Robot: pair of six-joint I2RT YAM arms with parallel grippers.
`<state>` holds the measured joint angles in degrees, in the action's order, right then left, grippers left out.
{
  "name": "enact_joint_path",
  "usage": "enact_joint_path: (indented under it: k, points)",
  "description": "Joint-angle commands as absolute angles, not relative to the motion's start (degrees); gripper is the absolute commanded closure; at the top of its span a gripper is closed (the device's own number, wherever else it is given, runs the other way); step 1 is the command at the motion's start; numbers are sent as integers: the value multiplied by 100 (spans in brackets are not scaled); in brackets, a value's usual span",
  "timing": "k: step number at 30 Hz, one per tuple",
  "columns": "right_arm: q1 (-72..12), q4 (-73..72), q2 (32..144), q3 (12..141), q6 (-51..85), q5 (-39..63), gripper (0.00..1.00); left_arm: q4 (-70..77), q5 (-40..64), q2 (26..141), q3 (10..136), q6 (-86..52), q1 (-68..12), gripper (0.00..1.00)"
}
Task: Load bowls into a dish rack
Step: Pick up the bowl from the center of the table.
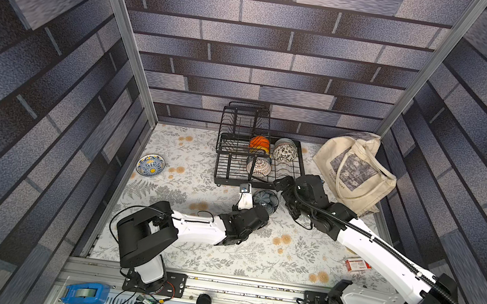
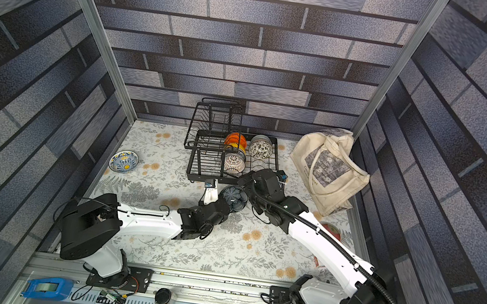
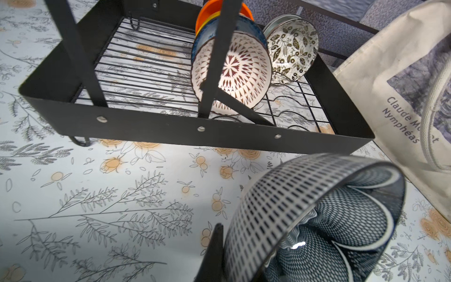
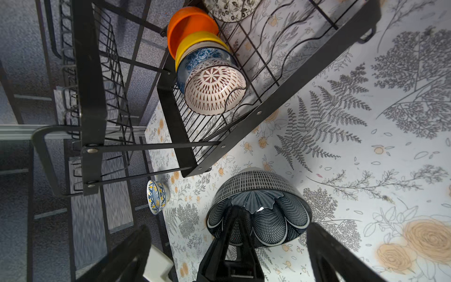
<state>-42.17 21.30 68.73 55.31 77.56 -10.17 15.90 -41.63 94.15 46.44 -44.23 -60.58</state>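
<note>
Pinching dark bowl [image 4: 273,219], left claw [image 4: 238,211] half hidden

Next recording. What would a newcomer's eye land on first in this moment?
Probably the dark blue-grey bowl, held tilted just in front of the dish rack by the left gripper, shut on its rim, with the right gripper open close by. Next, the bright orange bowl at the back of a nested row standing on edge in the rack, and a blue-yellow bowl alone on the table's left side.
</note>
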Motion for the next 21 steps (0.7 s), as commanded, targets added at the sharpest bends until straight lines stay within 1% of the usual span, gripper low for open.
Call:
enact_joint_path:
  k: [1,6,12,16,19,21]
  points:
    - [-4175,1882,6726,5247,8879,-939,0,2299,-4572,9513,4997,-4034,-6128,100]
    - [-4176,1312,6822,4946,9613,-855,5,2698,-4440,9685,5044,-3876,-6144,100]
    - [-4166,593,7150,4823,9868,-891,17,3060,-4401,9676,5002,-3680,-6229,100]
    - [-4145,494,7352,4936,9817,-981,29,3110,-4402,9640,4968,-3660,-6257,100]
    - [-4068,371,7509,5017,9821,-931,35,3124,-4418,9611,4955,-3629,-6297,100]
    - [-4017,306,7582,5060,9833,-907,42,3107,-4471,9570,4950,-3602,-6334,100]
